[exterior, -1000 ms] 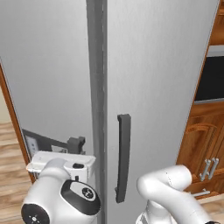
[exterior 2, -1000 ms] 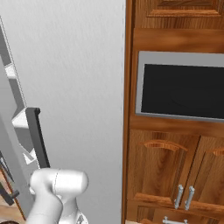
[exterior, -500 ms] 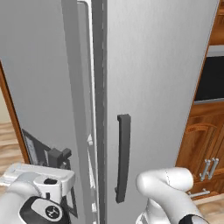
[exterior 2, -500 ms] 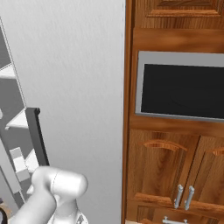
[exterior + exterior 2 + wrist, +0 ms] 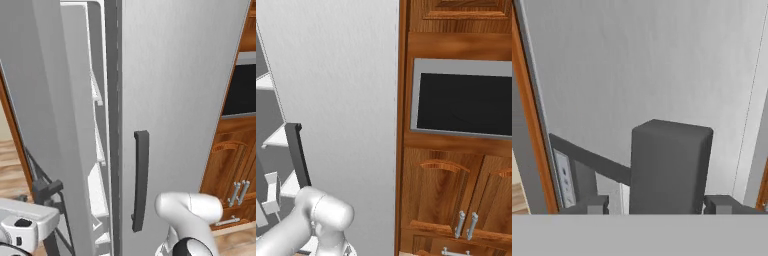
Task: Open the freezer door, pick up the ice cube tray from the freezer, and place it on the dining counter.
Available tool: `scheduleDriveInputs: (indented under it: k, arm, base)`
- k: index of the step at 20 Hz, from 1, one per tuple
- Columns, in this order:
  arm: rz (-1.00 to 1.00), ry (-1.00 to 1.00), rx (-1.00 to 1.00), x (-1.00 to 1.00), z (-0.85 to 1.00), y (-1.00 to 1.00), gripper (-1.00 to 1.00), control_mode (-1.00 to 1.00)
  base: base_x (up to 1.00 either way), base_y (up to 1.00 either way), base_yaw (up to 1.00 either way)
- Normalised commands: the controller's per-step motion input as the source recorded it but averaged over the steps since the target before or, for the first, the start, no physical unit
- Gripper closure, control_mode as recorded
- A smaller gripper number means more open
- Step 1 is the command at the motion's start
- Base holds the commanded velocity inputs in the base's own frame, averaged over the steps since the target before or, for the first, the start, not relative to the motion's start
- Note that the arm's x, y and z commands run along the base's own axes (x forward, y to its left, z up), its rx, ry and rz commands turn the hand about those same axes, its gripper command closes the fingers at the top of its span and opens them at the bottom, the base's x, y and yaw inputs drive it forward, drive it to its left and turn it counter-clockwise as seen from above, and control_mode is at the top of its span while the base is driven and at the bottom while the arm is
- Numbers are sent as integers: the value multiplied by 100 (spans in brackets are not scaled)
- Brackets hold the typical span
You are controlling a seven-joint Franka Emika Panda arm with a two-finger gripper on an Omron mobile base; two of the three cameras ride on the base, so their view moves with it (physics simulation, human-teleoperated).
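Observation:
The freezer door [image 5: 42, 115] stands swung partly outward at the left, its edge turned toward me. My gripper [image 5: 657, 205] sits on the door's dark grey handle [image 5: 669, 167], a fingertip [image 5: 592, 204] on either side of the bar. From the left base view the white hand [image 5: 20, 225] is low at the left, by the handle's mount [image 5: 47, 189]. Through the gap the freezer [image 5: 100, 150] shows white inner shelves [image 5: 96, 95]. The ice cube tray is hidden. The dining counter is out of view.
The plain silver fridge door [image 5: 185, 90] stays closed, with its dark handle [image 5: 141, 180] just right of the gap. My arm's elbow [image 5: 192, 212] is in front of it. A built-in oven [image 5: 463, 102] and wooden cabinets [image 5: 456, 195] stand to the right.
The freezer door has swung further outward and the gap has widened, baring the white shelves. My hand has moved left and lower with the handle.

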Motion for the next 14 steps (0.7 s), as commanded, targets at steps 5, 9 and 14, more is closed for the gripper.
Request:
scheduleDriveInputs:
  k: [5, 9, 14]
  arm:
    - [0, 0, 0, -8, 0, 59, 100, -100]
    - [-1, 0, 0, -4, 0, 58, 100, -100]
    - [-2, 0, 0, -1, 0, 46, 100, -100]
  base:
    - [0, 0, 0]
    - [0, 0, 0]
    - [0, 0, 0]
